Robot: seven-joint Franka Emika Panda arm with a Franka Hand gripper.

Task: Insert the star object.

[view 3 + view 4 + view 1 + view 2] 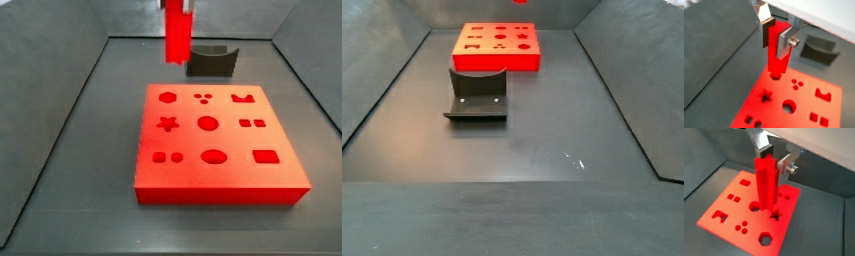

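Silver-plated gripper [776,34] fingers clench the long, slim bright red star peg [766,183], which hangs upright below them, above the flat red block with shaped holes [214,140]; beyond stands the dark grey curved holder [211,61].
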